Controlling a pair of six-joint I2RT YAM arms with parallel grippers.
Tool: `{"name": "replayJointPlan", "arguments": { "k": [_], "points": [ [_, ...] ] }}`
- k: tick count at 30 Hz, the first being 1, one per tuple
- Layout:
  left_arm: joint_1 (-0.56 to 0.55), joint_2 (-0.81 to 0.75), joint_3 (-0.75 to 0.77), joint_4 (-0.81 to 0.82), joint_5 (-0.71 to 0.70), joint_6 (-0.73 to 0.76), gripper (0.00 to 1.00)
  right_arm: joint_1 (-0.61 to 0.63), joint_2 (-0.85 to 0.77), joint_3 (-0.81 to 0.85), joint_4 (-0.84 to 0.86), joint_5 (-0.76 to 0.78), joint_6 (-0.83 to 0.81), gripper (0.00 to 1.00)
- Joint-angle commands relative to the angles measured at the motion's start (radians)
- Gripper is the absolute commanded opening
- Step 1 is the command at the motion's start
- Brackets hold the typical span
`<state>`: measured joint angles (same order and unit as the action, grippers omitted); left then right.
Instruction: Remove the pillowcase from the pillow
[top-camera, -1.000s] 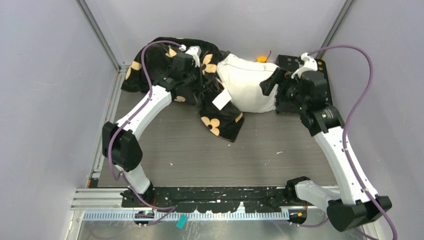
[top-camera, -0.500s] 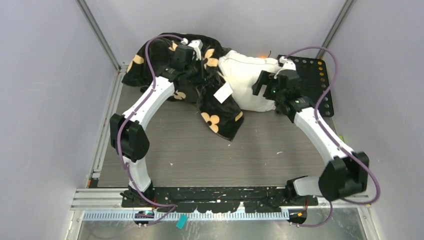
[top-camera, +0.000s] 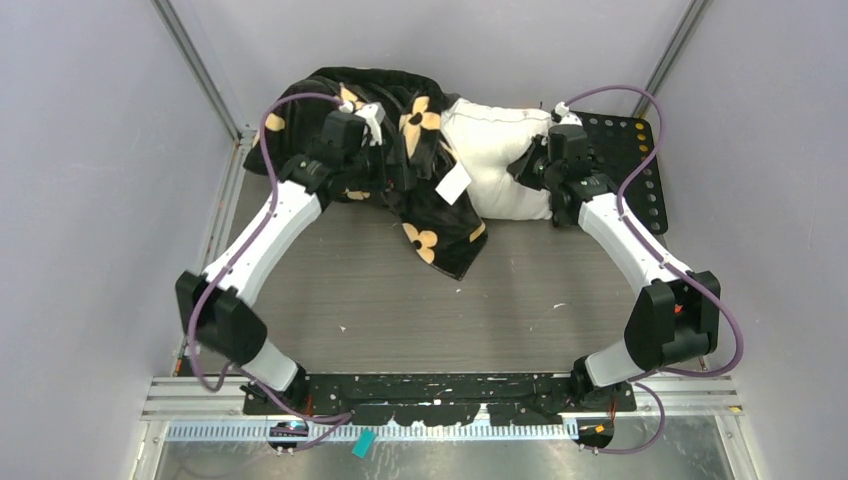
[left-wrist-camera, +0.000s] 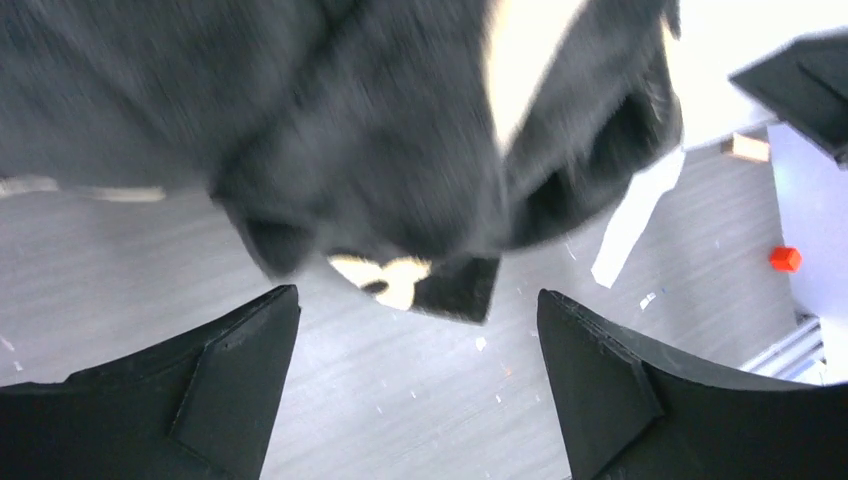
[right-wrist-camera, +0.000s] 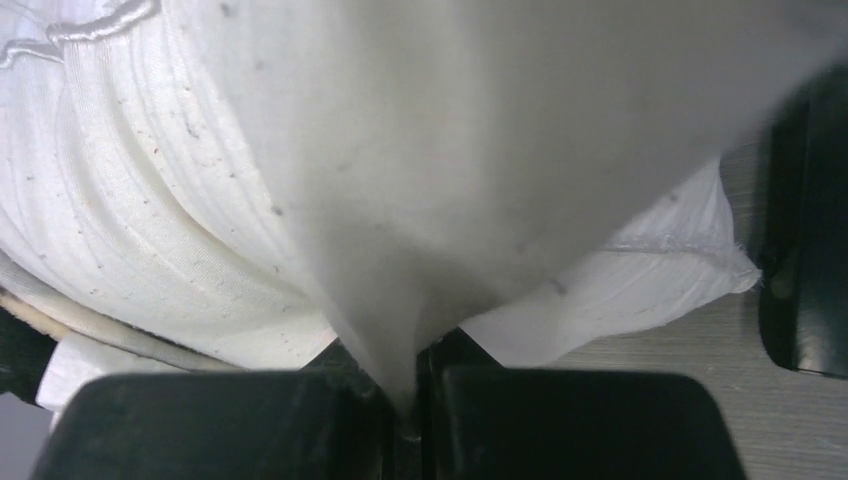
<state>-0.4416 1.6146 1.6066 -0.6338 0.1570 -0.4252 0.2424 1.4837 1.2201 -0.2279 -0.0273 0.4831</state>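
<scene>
The black pillowcase (top-camera: 440, 225) with tan flowers lies crumpled at the back left, covering the left end of the white pillow (top-camera: 495, 160). My left gripper (top-camera: 392, 165) hovers over the pillowcase. In the left wrist view that gripper (left-wrist-camera: 417, 300) is open with only table between its fingers, and the pillowcase (left-wrist-camera: 380, 150) bunches just beyond the tips. My right gripper (top-camera: 530, 168) is at the pillow's right side. The right wrist view shows this gripper (right-wrist-camera: 405, 385) shut on a pinched fold of the pillow (right-wrist-camera: 200, 200).
A black perforated plate (top-camera: 630, 150) lies at the back right, beside the pillow. A white tag (top-camera: 452, 185) hangs from the pillowcase. Grey walls close in at the left, back and right. A small red thing (left-wrist-camera: 785, 258) sits by the table edge.
My left gripper opened, let go of the pillowcase and drew back a little. My right gripper moved left onto the pillow and shut on its fabric.
</scene>
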Motion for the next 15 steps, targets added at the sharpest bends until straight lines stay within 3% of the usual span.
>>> {"name": "replayJointPlan", "arguments": {
  "k": [1,4,7,15],
  "points": [
    [-0.110,-0.169,-0.144,0.065,-0.111,-0.127,0.94,0.006,-0.004,0.095,0.022,-0.025,0.167,0.00],
    [-0.202,-0.240,-0.297,0.216,-0.258,-0.209,0.99,0.006,-0.010,0.091,0.020,-0.032,0.210,0.00],
    [-0.220,-0.245,-0.376,0.325,-0.284,-0.282,1.00,0.006,-0.018,0.080,0.020,-0.056,0.228,0.00],
    [-0.249,-0.073,-0.303,0.489,-0.286,-0.303,1.00,0.006,-0.051,0.038,0.026,-0.101,0.247,0.00]
  ]
}}
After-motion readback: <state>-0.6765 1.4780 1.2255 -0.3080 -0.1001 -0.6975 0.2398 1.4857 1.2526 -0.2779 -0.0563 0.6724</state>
